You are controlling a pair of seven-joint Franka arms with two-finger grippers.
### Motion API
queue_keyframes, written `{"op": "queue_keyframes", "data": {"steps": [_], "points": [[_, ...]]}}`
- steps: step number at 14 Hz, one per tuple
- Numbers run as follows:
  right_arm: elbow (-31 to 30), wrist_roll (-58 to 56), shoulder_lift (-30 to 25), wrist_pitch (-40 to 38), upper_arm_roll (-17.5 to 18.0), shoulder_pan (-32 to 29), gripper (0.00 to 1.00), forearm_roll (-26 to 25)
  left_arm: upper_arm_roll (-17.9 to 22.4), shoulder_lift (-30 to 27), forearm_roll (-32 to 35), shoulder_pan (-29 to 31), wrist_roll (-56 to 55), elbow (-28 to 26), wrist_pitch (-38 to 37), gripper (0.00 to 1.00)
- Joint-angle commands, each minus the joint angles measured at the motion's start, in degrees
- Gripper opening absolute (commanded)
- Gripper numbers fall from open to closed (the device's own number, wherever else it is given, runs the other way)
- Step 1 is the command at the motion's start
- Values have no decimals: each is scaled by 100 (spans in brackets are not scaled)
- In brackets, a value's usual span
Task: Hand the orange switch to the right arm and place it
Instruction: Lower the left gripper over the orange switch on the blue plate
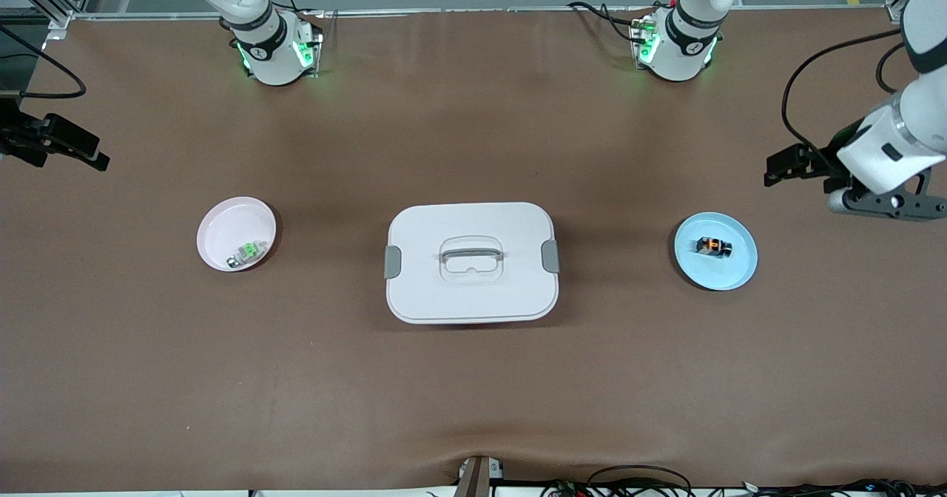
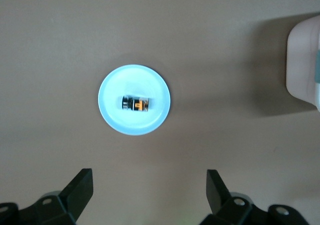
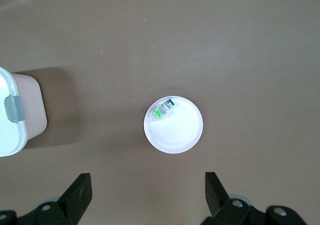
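The orange switch (image 1: 714, 246) lies on a light blue plate (image 1: 729, 279) toward the left arm's end of the table. In the left wrist view the switch (image 2: 136, 104) lies in the middle of the plate (image 2: 112, 115). My left gripper (image 1: 786, 168) hangs high over the bare table beside that plate; it is open and empty (image 2: 150, 190). My right gripper (image 1: 96, 158) hangs high over the table's right-arm end, beside a pink plate (image 1: 222, 223); it is open and empty (image 3: 148, 190).
A white lidded box (image 1: 429, 290) with grey latches and a handle stands mid-table; it also shows in the left wrist view (image 2: 302, 65) and the right wrist view (image 3: 15, 135). The pink plate (image 3: 180, 135) holds a green-faced switch (image 1: 249, 251) (image 3: 160, 112).
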Motion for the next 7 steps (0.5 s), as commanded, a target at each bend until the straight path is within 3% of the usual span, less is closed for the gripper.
{"op": "queue_keyframes", "data": {"steps": [1,7], "points": [[-29,17,-87,13,32,-52,100,15,12,405,-94,63,238,112,344,100],[-29,17,-87,13,23,-53,100,15,3,1038,-85,116,774,-396,1670,100]]}}
